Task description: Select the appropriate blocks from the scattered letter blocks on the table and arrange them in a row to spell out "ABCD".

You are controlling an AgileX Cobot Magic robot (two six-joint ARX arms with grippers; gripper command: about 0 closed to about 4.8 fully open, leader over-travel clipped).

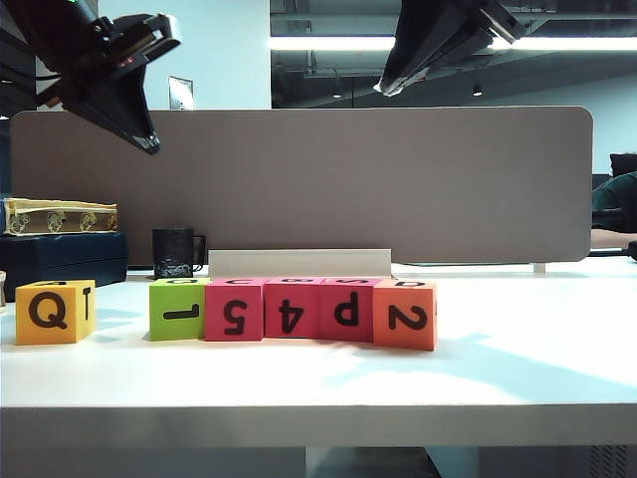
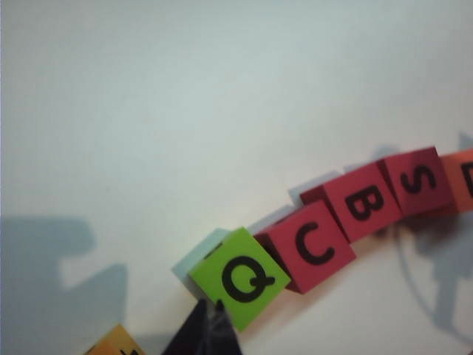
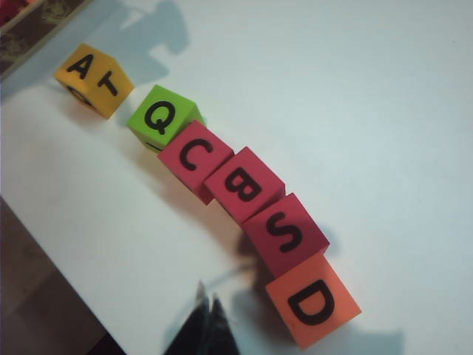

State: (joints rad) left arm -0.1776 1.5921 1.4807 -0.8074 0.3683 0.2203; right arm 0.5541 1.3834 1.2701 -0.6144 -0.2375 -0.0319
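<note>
On the white surface we see five letter blocks touching in a row at centre: lime green cube, three pink-red, then the orange cube. The yellow-orange cube sits apart at left. Left claw and right claw hang above, pinched shut, holding nothing.

L arm: black, angular (red glint) | R arm: black
</note>
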